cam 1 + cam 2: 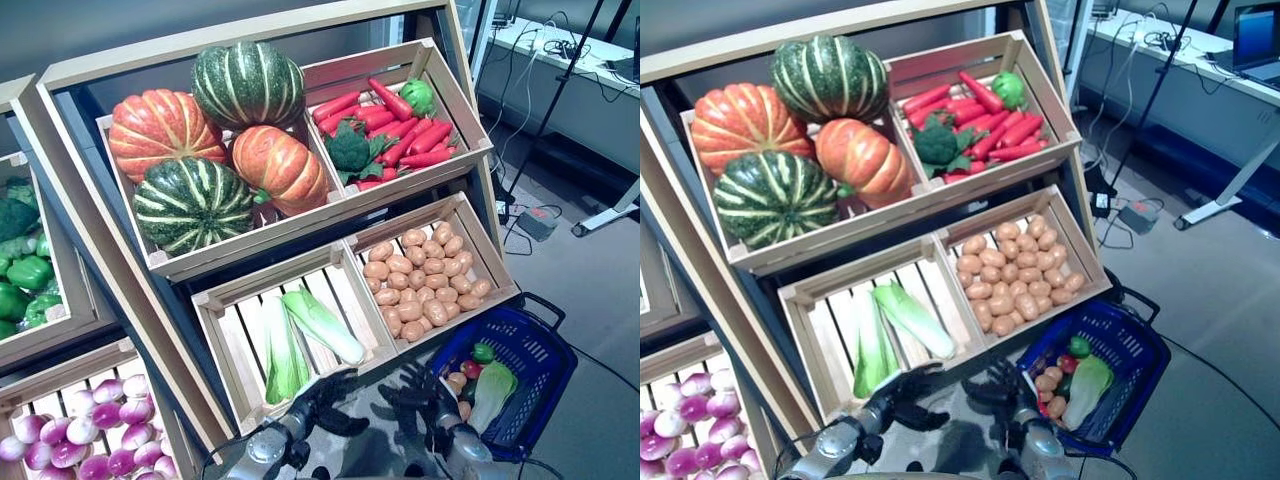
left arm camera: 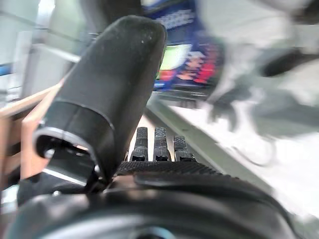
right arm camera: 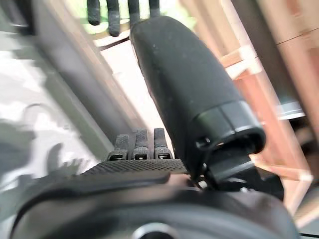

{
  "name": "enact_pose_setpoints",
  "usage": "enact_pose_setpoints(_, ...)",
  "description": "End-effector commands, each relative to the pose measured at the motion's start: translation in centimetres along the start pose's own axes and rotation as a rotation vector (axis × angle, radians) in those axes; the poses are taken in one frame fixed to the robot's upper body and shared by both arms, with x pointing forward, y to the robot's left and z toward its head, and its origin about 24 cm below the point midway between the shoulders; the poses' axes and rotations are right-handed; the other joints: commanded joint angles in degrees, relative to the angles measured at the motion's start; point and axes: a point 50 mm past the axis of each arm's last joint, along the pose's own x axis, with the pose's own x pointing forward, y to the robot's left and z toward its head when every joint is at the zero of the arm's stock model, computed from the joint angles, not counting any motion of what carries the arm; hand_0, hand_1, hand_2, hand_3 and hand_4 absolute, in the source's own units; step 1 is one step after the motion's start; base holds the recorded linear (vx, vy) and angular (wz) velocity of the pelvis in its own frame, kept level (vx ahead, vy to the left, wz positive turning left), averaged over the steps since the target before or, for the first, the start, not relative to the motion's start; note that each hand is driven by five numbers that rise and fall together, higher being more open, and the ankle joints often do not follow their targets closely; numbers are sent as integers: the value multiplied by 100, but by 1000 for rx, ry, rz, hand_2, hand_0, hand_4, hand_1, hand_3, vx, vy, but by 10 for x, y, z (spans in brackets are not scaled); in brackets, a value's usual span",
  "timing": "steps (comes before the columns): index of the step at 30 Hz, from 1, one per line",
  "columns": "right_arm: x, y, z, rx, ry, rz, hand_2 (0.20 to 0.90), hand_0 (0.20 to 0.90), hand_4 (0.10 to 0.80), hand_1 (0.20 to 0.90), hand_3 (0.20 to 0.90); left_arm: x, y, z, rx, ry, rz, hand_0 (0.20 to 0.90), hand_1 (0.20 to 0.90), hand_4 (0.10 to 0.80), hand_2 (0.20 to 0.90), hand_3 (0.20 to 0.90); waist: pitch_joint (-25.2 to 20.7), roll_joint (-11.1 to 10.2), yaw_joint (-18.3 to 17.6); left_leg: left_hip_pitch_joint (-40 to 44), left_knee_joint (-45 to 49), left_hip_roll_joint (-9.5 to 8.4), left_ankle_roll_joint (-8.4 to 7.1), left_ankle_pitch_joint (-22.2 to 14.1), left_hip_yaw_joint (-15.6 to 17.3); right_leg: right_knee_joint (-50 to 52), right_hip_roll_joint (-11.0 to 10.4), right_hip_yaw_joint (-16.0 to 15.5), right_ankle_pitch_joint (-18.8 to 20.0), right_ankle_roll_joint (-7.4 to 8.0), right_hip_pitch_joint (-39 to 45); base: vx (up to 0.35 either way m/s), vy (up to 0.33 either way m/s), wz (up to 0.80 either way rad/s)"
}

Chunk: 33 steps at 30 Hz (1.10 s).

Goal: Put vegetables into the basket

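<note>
Below the crates: left hand [image 1: 325, 398] and right hand [image 1: 425, 392], side by side, empty
Fingers: both sets straight and relaxed, gripping nothing
Cabbages [image 1: 305, 335]: two in the slatted crate [image 1: 212, 318], just beyond left hand, long axes running away up the crate
Nearer hand: left, by judgement
Basket [image 1: 548, 352]: blue, on floor beside right hand, holding several vegetables already

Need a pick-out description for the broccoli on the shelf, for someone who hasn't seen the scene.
Find the wooden rack of slanted crates and go to its upper right crate, the one full of red peppers. The broccoli sits at that crate's lower left, by the divider. It is the only dark green, bumpy head there; the other green item, a smooth pepper, lies at the top.
</note>
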Motion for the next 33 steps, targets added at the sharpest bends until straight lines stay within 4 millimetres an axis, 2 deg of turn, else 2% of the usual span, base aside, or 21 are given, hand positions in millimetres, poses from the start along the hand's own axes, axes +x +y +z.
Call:
enact_pose_setpoints(1, 10, 33, 60, -119, -329, 101, 900, 900, 800, 900, 900, 8, 19, 68, 9, -358, -14, 900, 900, 800, 900, 900, 197, -267, 1, 160, 40, -325, 189, -639, 74, 35, -152, -188, -598, -130, 545, 0, 0, 0)
enact_pose_setpoints(3, -1, 35, 80, -197, -468, 150, 900, 900, 800, 900, 900, -7, 36, 89, -69, -505, 48, 900, 900, 800, 900, 900, 201, -287, 41, 152, 40, -319, 190, -656, 60, 35, -161, -244, -617, -132, 556, 0, 0, 0)
enact_pose_setpoints(6, -8, 30, 92, -252, -551, 132, 900, 900, 800, 900, 900, -18, 50, 102, -83, -602, 171, 900, 900, 800, 900, 900, 165, -320, 85, 155, 40, -321, 177, -671, 21, 35, -160, -291, -638, -134, 580, 9, -6, 2)
enact_pose_setpoints(7, -9, 29, 95, -261, -564, 120, 900, 900, 800, 900, 900, -23, 56, 106, -68, -623, 242, 900, 900, 800, 900, 900, 150, -332, 107, 156, 40, -325, 169, -674, -8, 35, -158, -313, -647, -141, 592, 40, -21, 8)
enact_pose_setpoints(8, -11, 25, 97, -256, -573, 104, 900, 900, 800, 900, 900, -30, 68, 112, -11, -634, 427, 900, 900, 800, 900, 900, 124, -353, 141, 162, 40, -329, 157, -677, -53, 35, -156, -349, -661, -151, 615, 46, -18, 11)
enact_pose_setpoints(10, -12, 22, 95, -224, -559, 94, 900, 900, 800, 900, 900, -38, 81, 113, 74, -616, 646, 900, 900, 800, 900, 900, 103, -374, 163, 164, 40, -336, 147, -667, -105, 35, -159, -385, -671, -163, 635, 44, -11, 17)
enact_pose_setpoints(15, -14, 18, 86, -160, -511, 62, 900, 900, 800, 900, 900, -49, 99, 125, 211, -610, 931, 900, 900, 800, 900, 900, 83, -410, 191, 146, 40, -358, 117, -630, -225, 35, -157, -485, -685, -197, 667, 52, -6, 13)
enact_pose_setpoints(22, -17, 18, 75, -184, -439, 89, 900, 900, 800, 900, 900, -43, 111, 125, 233, -528, 1111, 900, 900, 800, 900, 900, 222, -382, 24, 107, 40, -355, 102, -514, -160, 308, -184, -416, -779, -215, 493, 85, 65, 8)
enact_pose_setpoints(25, -12, 20, 90, -224, -477, 111, 900, 900, 800, 900, 900, -30, 117, 140, 160, -561, 1156, 900, 900, 800, 900, 900, 604, -350, -70, -572, 770, -317, 97, -584, -171, 1196, -324, -271, -1032, -302, -278, -170, 130, -10)
enact_pose_setpoints(28, -4, 23, 113, -249, -534, 128, 900, 900, 800, 900, 900, -19, 123, 166, 107, -641, 1205, 900, 900, 800, 900, 900, 1206, -376, -206, -1426, 1827, -280, 54, -773, -85, 2212, -478, 11, -1252, -326, -1177, -253, 132, -23)
enact_pose_setpoints(33, -2, 18, 120, -276, -532, 144, 900, 900, 800, 900, 900, -25, 138, 188, 97, -700, 1258, 900, 900, 800, 900, 900, 1540, -444, -353, -2179, 2887, -172, 87, -1138, 125, 3167, -570, 242, -1531, -389, -1965, -82, 111, -31)
